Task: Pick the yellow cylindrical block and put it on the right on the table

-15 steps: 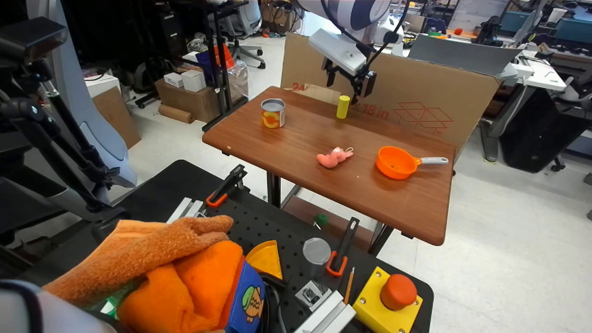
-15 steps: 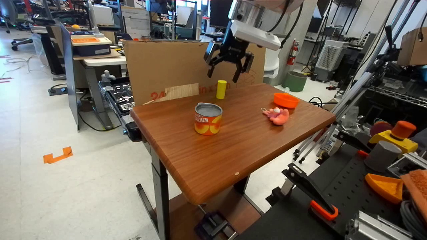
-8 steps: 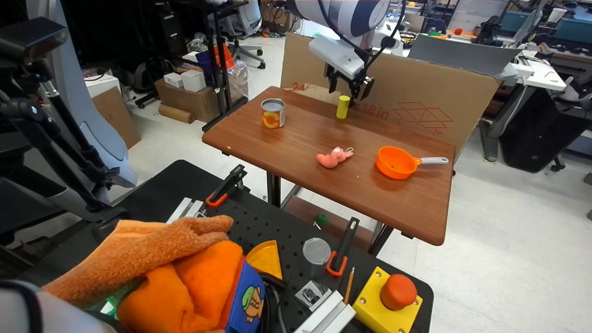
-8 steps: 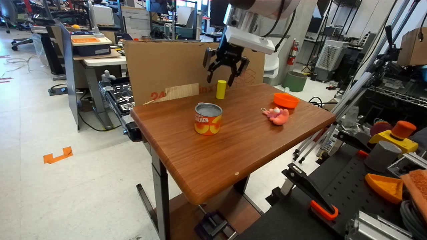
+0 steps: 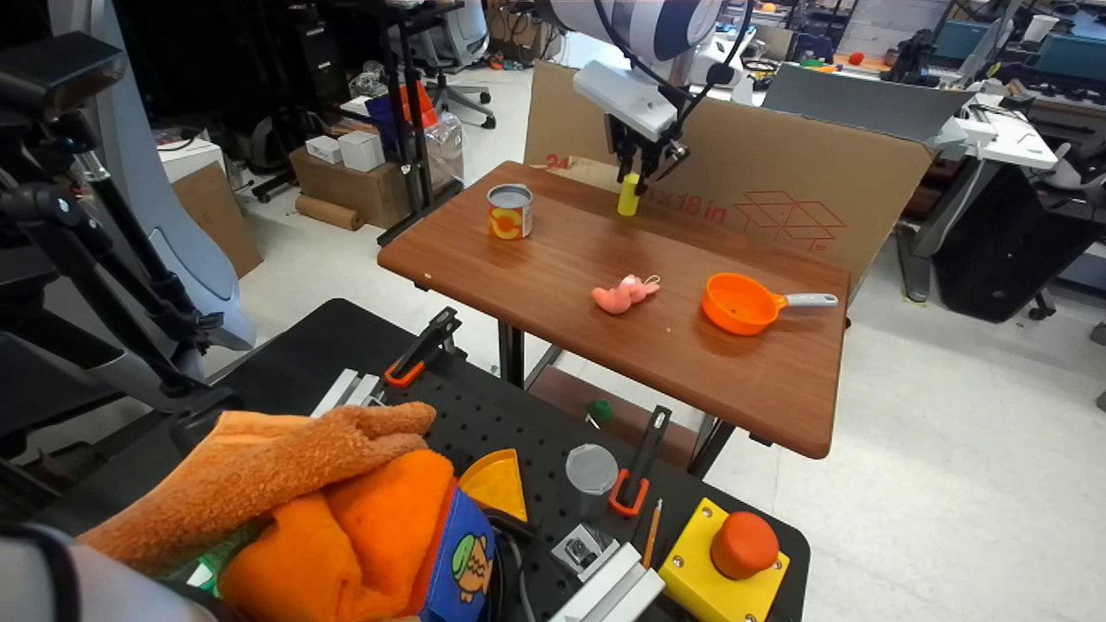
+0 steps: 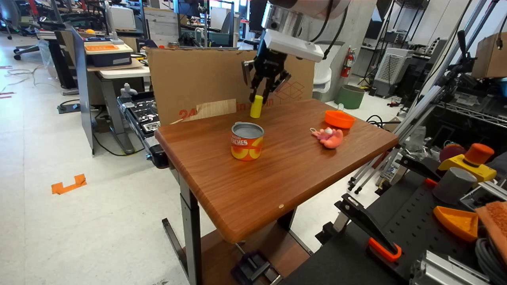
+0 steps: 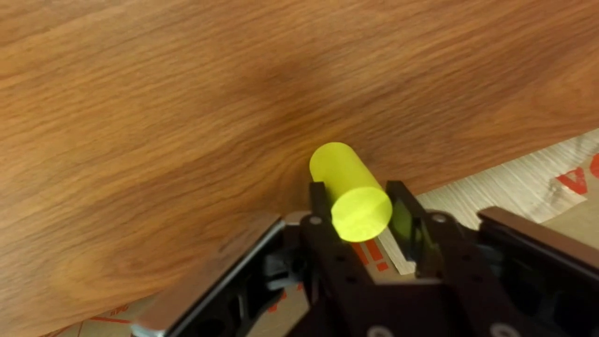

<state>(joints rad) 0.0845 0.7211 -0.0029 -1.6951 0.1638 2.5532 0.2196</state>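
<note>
The yellow cylindrical block [image 5: 628,197] is near the table's back edge, beside the cardboard. In the wrist view my gripper [image 7: 356,187] is shut on this block [image 7: 360,213], one finger on each side of its upper part. The block leans a little in an exterior view, where the fingers of my gripper [image 6: 258,98] meet its top [image 6: 256,107]. Whether its base touches the wood I cannot tell. The table [image 6: 222,190] has a reddish-brown wooden top.
A peach can [image 5: 510,212], a pink plush toy [image 5: 620,295] and an orange pan [image 5: 741,304] with a grey handle share the tabletop. A large cardboard sheet [image 6: 198,79] stands right behind the table's back edge. A black cart [image 5: 518,423] with clamps stands in front.
My gripper has come down and its fingers have closed from wide apart onto the yellow block. The block has shifted slightly toward the can and now leans. The other objects have stayed put.
</note>
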